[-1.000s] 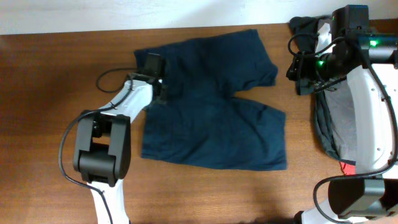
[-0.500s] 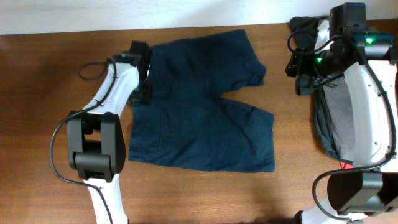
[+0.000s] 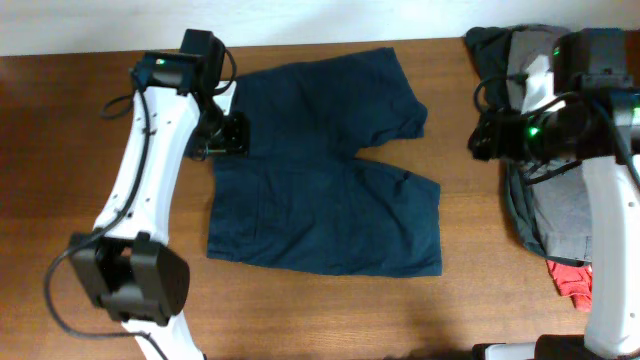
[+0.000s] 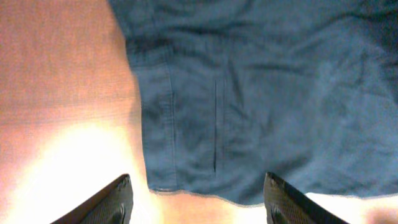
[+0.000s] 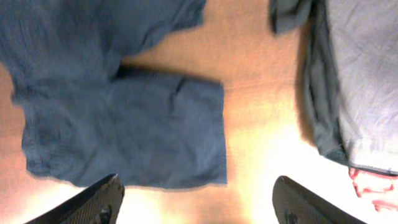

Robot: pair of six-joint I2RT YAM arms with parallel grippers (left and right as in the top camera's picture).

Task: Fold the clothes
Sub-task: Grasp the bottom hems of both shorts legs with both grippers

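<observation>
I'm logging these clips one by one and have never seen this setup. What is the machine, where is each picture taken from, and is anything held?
Two robot arms work at a wooden table, each ending in a two-finger gripper. The wide picture comes from a fixed camera overhead. The other two come from a camera on each wrist, with that gripper's dark fingers at the bottom corners. Navy shorts lie spread out mid-table. A grey pile and a red piece sit on the right. The left gripper is at the shorts' left edge, and the right gripper is between shorts and pile. Both are open and empty.
</observation>
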